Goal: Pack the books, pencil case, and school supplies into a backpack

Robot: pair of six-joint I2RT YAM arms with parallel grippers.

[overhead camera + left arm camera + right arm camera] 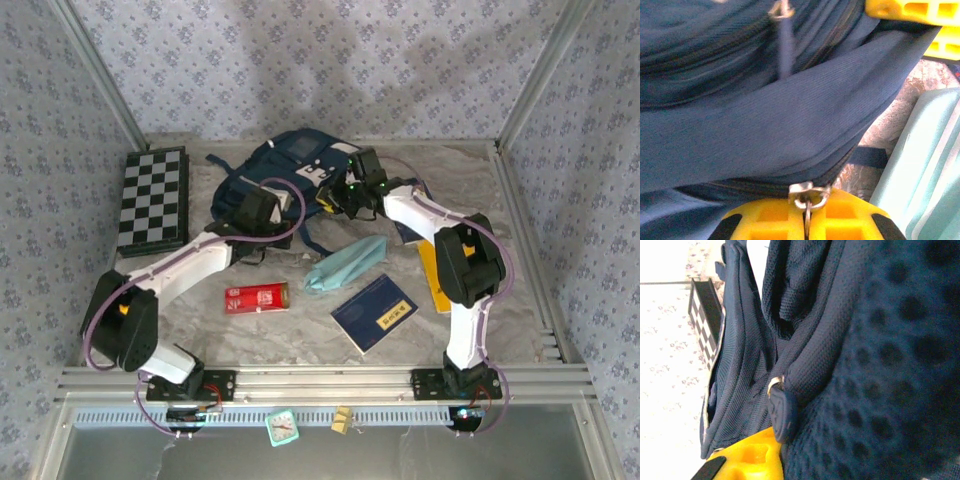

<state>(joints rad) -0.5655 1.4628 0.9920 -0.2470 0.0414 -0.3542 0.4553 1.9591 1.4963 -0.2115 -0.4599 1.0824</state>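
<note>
Navy-blue woven cloth of the backpack is pressed so close to both wrist cameras that its outline is cut off there. From above it is seen lying at the far middle of the marbled surface, with white patches on top.

The left tool is closed on the metal zipper pull. Its two yellow hollowed fingers are brought together at the near edge of the bag, and the ring of the pull is pinched in the seam between them.

Of the right tool one yellow finger is seen by its own camera, the other being hidden behind thick padded mesh. In the left wrist view both its fingers are seen narrowly set, with a fold of the bag's cloth held between them. A dark rubbery zipper tab hangs beside that one finger.

The soft teal pencil case, tapered at its ends, is laid just beside the backpack on its near side. The glossy red box is found to its left, and one flat navy book nearer and to the right. A second navy book and the yellow book are partly covered by the right arm. The chequered board is placed far left, apart from the bag.
</note>
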